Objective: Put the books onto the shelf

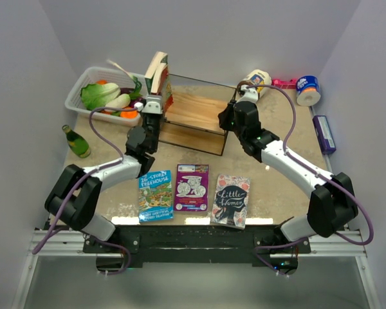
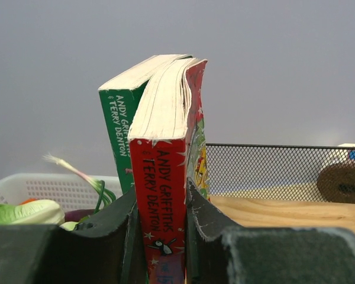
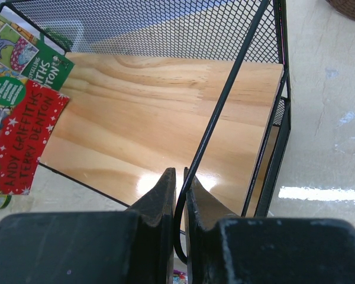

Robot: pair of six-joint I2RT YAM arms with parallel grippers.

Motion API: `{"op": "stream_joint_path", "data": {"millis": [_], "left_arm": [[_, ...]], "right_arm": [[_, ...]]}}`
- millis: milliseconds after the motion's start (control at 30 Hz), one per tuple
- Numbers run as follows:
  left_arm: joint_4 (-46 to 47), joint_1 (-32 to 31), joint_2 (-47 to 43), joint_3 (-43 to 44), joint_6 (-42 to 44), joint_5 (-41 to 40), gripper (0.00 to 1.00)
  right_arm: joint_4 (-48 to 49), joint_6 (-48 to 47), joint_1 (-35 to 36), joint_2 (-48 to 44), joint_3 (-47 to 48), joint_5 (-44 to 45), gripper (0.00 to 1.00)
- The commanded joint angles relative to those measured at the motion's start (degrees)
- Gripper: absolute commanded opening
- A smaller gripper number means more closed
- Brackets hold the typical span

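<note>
- While the left gripper (image 2: pixel 161 204) grasps the red book (image 2: pixel 164 171) upright beside the green book (image 2: pixel 119 118), the right gripper (image 3: pixel 178 177) pinches a wire of the shelf (image 3: pixel 165 106).
- Flat and unshelved, nearer: Treehouse book (image 1: pixel 156 195), purple book (image 1: pixel 192 187), Little Women book (image 1: pixel 231 200).

The red book (image 2: pixel 164 195) has white stars and dark lettering, the green book (image 2: pixel 118 127) white lettering. The shelf (image 3: pixel 160 112) is pale grained wood with black mesh. There is also a blue cartoon book (image 1: pixel 156 195), a purple book (image 1: pixel 192 187) and a grey book (image 1: pixel 232 200).
</note>
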Motion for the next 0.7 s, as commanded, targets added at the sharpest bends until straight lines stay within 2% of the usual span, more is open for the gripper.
{"op": "stream_joint_path", "data": {"millis": [0,400,500,667], "left_arm": [[1.1,1.8,3.8,4.6,-1.3,-1.3,0.04],[1.1,2.1,10.8,12.4,1.7,-0.9,0.06],[0.7,2.7,11.6,13.3,1.7,-1.2,0.12],[-0.4,3.4,12.1,13.8,1.5,-1.7,0.3]], "right_arm": [[-3.9,-1.5,0.4,0.6,-1.7,-1.7,0.0],[-3.5,-1.5,0.3,1.5,-2.0,-2.1,0.0],[-3.5,-1.5,0.4,1.6,-2.0,-2.2,0.0],[-3.4,-1.5,0.3,1.6,-2.0,-2.2,0.0]]}}
